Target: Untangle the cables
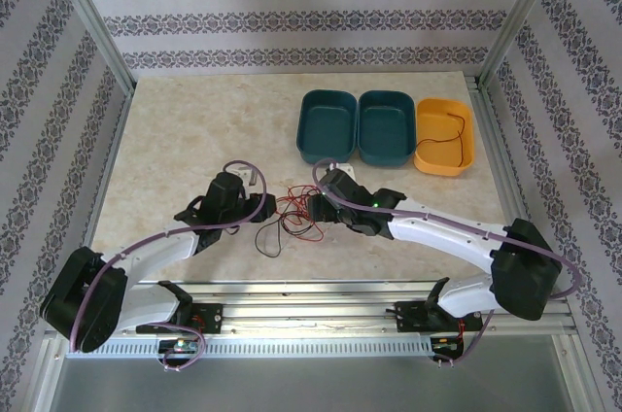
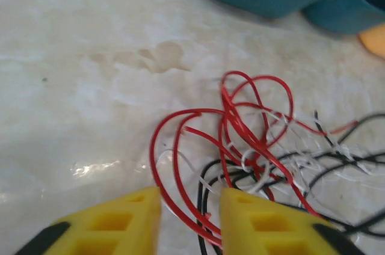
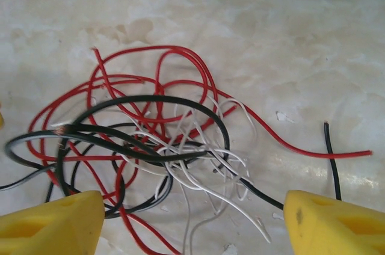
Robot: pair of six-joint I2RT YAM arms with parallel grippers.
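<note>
Item: table (image 1: 185, 130), pale marbled top, carrying all that follows.

Item: two teal bins (image 1: 328, 130) side by side at the far right of the table; beside them an orange bin (image 1: 434, 157) with a lone black strand (image 1: 442, 135) lying inside.

Item: left gripper (image 2: 189, 207), low over the left edge of the tangle; jaws partly apart, a few red loops and a black strand running through the gap, nothing pinched as far as the wrist view shows.

Item: right gripper (image 3: 192, 204), facing it from the right; jaws spread wide, straddling the heap from either side, empty.

Item: cables (image 1: 290, 215), one loose knot on the table near the front middle, between the two grippers and well apart from the bins; judged very light, limp and springy, likely to drag as a whole clump if one wire is pulled hard.

Sub-items: red strands (image 3: 180, 53), big open loops on the outside, easiest to lift clear; black strands (image 3: 150, 100), wide rings crossing over the red; white strands (image 3: 198, 183), finest, threaded through the centre, hardest to single out.

Hold points, judged: free ends lying clear at the right, one red (image 3: 367, 154), one black (image 3: 326, 125); thin smooth insulation may slip, so a firm pinch near an end while the other gripper pins the heap.
</note>
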